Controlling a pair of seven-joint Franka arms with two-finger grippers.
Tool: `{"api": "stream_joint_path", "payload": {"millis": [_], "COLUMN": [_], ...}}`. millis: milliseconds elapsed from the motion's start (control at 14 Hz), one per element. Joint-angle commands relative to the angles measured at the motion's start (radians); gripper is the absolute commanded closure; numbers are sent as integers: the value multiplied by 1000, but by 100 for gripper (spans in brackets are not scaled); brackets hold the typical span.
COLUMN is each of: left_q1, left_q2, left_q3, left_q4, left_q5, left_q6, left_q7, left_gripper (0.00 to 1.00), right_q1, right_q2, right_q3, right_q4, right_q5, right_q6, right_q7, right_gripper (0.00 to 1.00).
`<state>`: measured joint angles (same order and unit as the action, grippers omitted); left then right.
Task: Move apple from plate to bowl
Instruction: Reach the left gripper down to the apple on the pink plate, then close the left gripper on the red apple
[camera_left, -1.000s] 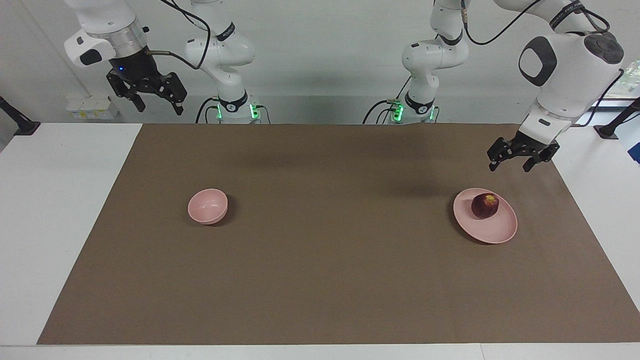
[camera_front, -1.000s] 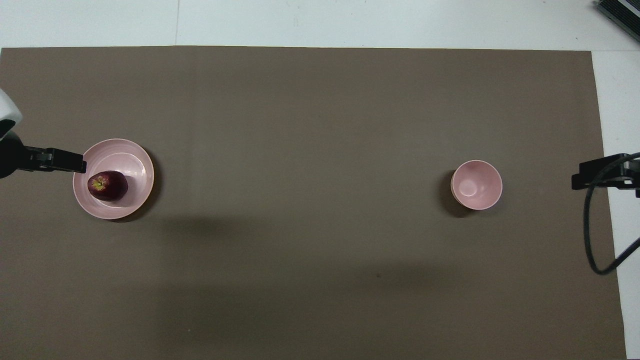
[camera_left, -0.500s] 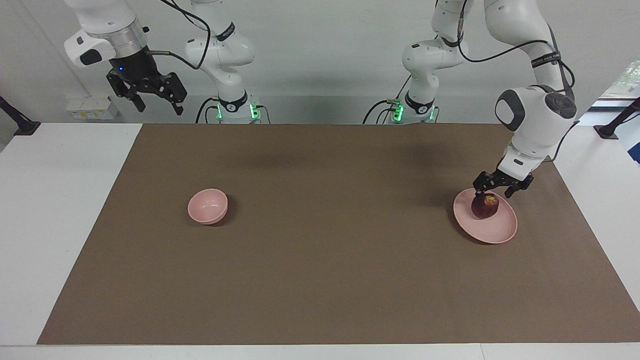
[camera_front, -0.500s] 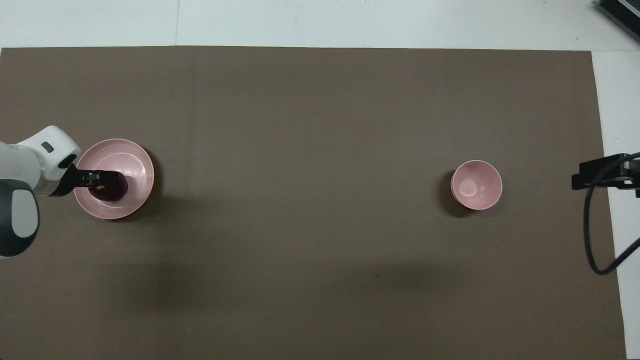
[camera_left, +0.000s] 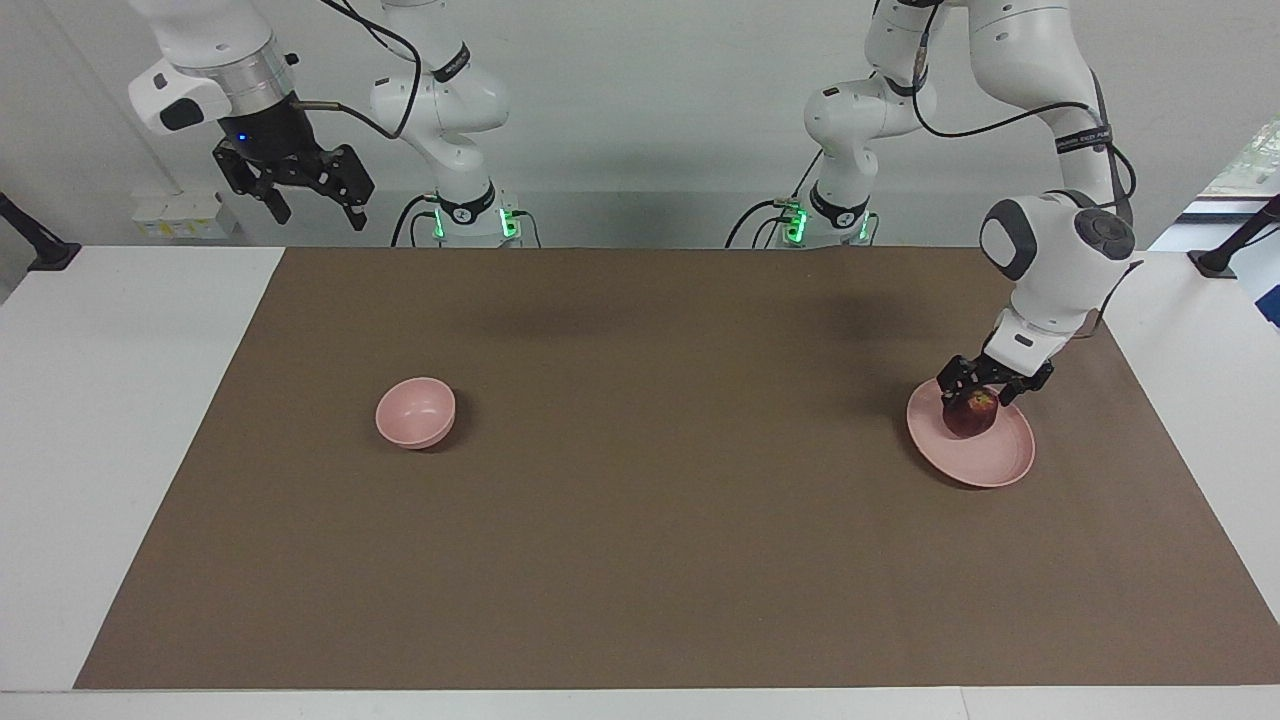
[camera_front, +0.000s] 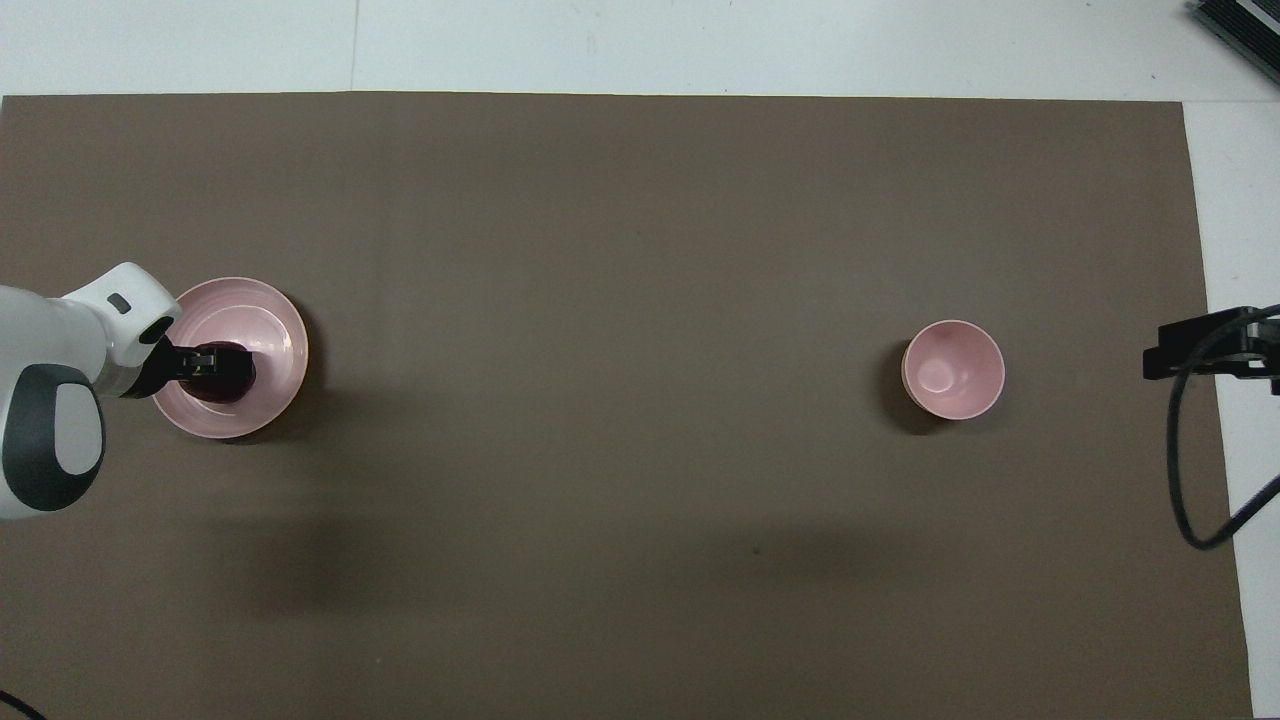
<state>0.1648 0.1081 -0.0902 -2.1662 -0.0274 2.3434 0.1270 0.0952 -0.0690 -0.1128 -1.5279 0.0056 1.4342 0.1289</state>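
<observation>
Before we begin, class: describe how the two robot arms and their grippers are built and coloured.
Both arms are glossy white, made of rounded segments with dark bands at some joints, and green lights glow at their bases. The left arm has dark grey oval caps near its wrist and a black cable looping along it. The left gripper and the right gripper are black linkage jaws; the right sits under a silver ring with a blue light.
</observation>
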Motion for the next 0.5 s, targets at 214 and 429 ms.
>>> {"api": "stream_joint_path", "payload": {"millis": [214,429], "left_q1": [10,12], "left_q2": [-13,-4], "left_q3": [-5,-5], "left_q4": [-21,-7], "left_q5": [-12,-8], "left_q6": [30,33], "left_q7": [13,23], "left_gripper": [1,31], "right_q1": [-9,-9], "right_q2": [-18,-18], "right_q3": [5,5], "right_q4": [-21,-23], "right_q5": [13,13], "right_q6": [15,15], "right_q7": [-15,-15], "right_gripper": [0,0]}}
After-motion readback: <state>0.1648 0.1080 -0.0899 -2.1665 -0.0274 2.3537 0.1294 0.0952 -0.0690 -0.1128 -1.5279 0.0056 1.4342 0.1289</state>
